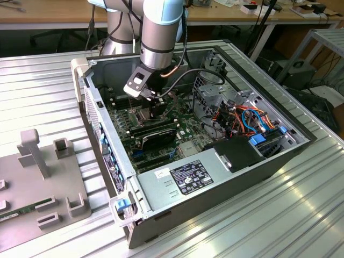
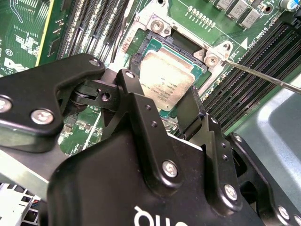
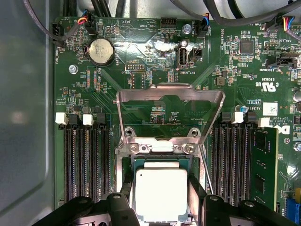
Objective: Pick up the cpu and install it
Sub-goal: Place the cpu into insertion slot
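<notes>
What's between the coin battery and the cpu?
The socket's metal frame, swung open, lies between the coin battery and the cpu, in the first wrist view.

Landmark: ribbed metal table (image 1: 279, 215), silver, bright glare streaks along grooves; behind table, long wooden bench (image 1: 54, 16), small clutter on top; under bench, dark floor (image 1: 21, 40) in shadow; beyond table's far corner, at exterior view's right, grey metal rack (image 1: 328, 40); beside rack, nearer table, dark box (image 1: 298, 72); loose cables (image 1: 322, 105) on floor.
</notes>
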You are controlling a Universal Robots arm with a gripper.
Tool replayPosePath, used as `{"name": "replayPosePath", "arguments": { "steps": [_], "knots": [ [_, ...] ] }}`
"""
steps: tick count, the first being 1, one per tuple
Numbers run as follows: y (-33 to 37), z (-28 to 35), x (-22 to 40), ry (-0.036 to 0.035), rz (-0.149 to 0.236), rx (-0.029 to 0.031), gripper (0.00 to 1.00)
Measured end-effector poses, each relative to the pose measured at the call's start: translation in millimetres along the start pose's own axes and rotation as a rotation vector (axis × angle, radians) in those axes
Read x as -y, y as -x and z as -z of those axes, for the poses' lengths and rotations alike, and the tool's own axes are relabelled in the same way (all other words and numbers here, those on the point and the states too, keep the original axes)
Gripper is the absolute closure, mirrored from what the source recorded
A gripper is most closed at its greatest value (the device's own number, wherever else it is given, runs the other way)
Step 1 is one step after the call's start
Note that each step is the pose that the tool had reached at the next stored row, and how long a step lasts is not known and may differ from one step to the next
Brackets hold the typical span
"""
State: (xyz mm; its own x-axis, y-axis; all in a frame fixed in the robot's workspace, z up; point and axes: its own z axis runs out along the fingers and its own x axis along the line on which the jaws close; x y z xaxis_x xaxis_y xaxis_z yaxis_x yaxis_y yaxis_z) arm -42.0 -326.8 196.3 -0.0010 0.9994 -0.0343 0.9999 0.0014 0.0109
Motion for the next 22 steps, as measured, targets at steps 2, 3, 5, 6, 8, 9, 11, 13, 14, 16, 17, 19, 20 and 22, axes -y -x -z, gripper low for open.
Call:
{"name": "replayPosePath", "arguments": {
  "steps": [2,3,5,6,8,9,11,13,14,16,17,19,20,22],
  "knots": [
    [0.0,0.0,0.0,0.0000,0.000,0.0000,0.45],
    [0.0,0.0,0.0,-0.0001,0.000,0.0000,0.45],
    [-0.1,0.0,0.0,0.0000,0.000,0.0001,0.45],
    [-0.1,0.0,0.0,0.0000,0.000,0.0000,0.45],
    [-0.6,-0.7,-0.2,0.0010,0.000,-0.0024,0.45],
    [-0.5,-0.6,-0.2,0.0009,0.000,-0.0015,0.45],
    [-0.2,0.0,0.0,0.0001,0.000,-0.0001,0.39],
    [-0.2,0.0,0.0,0.0001,0.000,-0.0001,0.39],
    [-0.2,0.0,0.0,0.0000,0.000,-0.0001,0.39],
    [-0.2,0.6,0.0,0.0000,0.000,0.0000,0.39],
    [-0.1,1.9,0.0,0.0000,0.000,-0.0001,0.39],
    [-0.1,5.5,-0.1,-0.0001,0.000,0.0001,0.39],
    [0.0,6.9,-0.1,-0.0001,0.000,0.0002,0.39],
    [0.1,9.4,-0.1,0.0000,0.000,0.0001,0.39]
  ]
}}
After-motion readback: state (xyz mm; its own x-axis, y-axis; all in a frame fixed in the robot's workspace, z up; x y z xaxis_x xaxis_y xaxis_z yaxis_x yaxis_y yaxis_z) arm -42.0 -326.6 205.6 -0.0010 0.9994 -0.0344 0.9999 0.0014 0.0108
